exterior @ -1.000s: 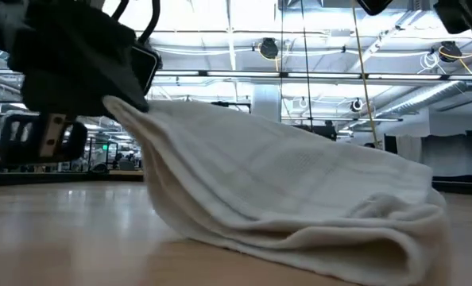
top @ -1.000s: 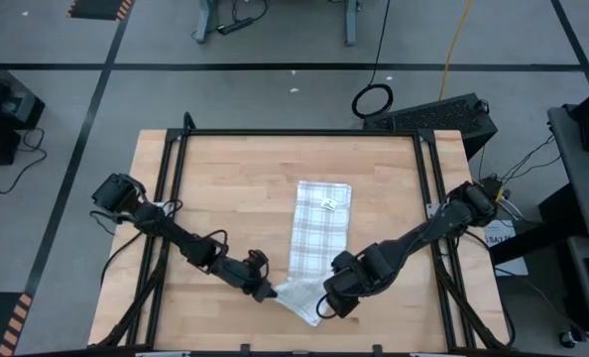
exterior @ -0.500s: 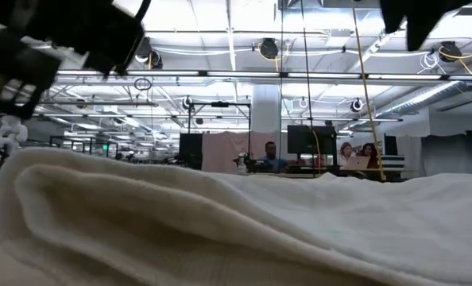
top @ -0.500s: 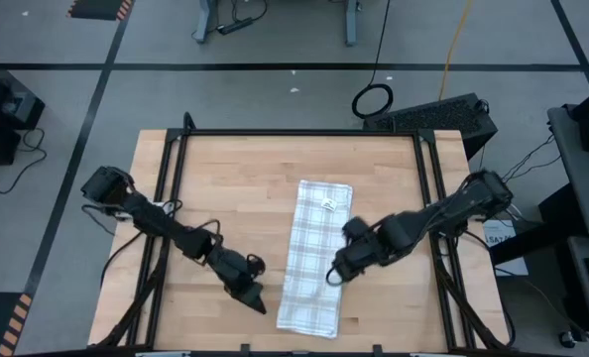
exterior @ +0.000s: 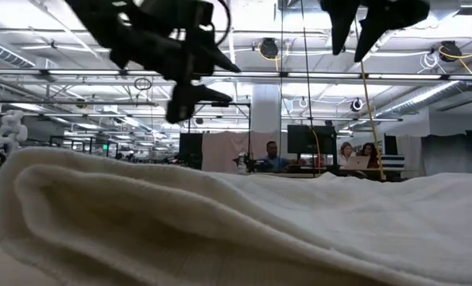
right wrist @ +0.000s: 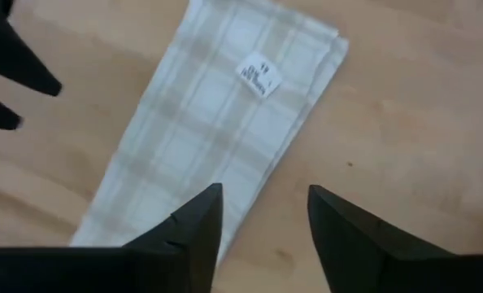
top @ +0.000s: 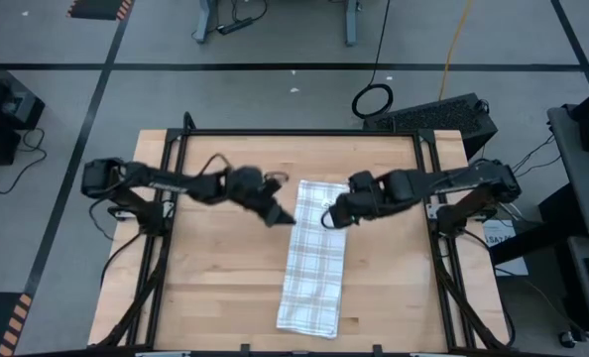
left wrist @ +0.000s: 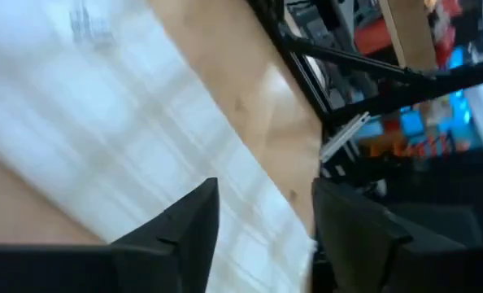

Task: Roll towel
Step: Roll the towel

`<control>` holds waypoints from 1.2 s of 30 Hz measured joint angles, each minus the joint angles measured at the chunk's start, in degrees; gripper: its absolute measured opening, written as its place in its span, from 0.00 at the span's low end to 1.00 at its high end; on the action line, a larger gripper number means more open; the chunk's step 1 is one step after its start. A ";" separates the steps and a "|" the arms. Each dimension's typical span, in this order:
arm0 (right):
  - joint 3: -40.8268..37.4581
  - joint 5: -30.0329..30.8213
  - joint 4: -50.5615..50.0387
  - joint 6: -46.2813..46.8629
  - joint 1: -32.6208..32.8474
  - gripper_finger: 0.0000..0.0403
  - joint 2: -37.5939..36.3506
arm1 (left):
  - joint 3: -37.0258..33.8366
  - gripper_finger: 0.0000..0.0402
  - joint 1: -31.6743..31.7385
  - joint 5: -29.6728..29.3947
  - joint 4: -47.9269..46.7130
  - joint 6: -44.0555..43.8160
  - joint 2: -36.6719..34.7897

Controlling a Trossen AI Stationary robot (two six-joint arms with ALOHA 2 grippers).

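Observation:
The towel (top: 312, 260), white with a tan grid check, lies flat on the wooden table as a long narrow strip running from far to near. Its small white label (right wrist: 259, 75) faces up close to the far end. My left gripper (top: 287, 218) hovers open in the air beside the strip's left edge, near its far end, with bare wood below it. My right gripper (top: 326, 218) hangs open above the far part of the strip, pointing steeply down at it (right wrist: 217, 138). In the low view both grippers (exterior: 230, 82) (exterior: 351, 49) are well above the cloth (exterior: 220, 222).
Bare wood (top: 215, 278) lies on both sides of the strip. A black metal frame (top: 299, 132) runs around the table's edges. In the low view, people sit at desks (exterior: 351, 155) in the room beyond the table.
My left gripper has let go of the towel's near end and opened. That end, bunched and lifted a second ago, now lies spread flat. Both grippers have risen and travelled toward the table's far edge, from the towel's near end to its far part.

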 joint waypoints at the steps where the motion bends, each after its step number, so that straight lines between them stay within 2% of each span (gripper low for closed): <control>1: 0.00 0.00 0.14 0.00 -1.28 0.40 -0.02 | 1.48 0.47 2.00 2.13 -0.65 3.27 1.13; 3: 0.00 0.01 0.31 -0.37 -4.16 0.35 0.00 | 4.62 0.43 5.45 4.84 -3.56 9.57 3.38; 6: 0.00 0.00 0.78 -2.32 -8.00 0.25 0.00 | 10.03 0.37 8.70 5.37 -10.13 20.31 7.58; 11: 0.00 0.28 0.06 -2.80 -11.61 0.11 -1.74 | 18.20 0.29 10.77 0.08 -23.64 36.63 14.96; 16: 0.00 2.21 -0.35 -6.64 -13.42 0.03 -2.30 | 22.54 0.20 10.89 -0.29 -26.36 46.94 20.88; 20: -1.46 0.94 1.77 -11.06 -15.54 0.00 -2.17 | 24.32 0.16 10.55 -0.34 -26.42 48.07 24.17; 23: -3.55 0.27 3.22 -12.45 -16.84 0.00 -1.86 | 24.59 0.15 10.37 -2.92 -27.04 47.56 26.44; 26: -4.87 0.04 4.08 -14.22 -17.82 0.01 -2.01 | 24.59 0.15 10.41 -6.10 -29.10 44.83 28.97; 30: -5.01 -0.97 4.67 -17.89 -19.19 0.01 -1.97 | 24.75 0.15 10.95 -7.13 -29.01 41.91 29.68; 36: -4.98 -1.50 4.10 -22.31 -20.24 0.01 -1.97 | 24.72 0.15 13.19 -18.39 -32.50 40.15 28.11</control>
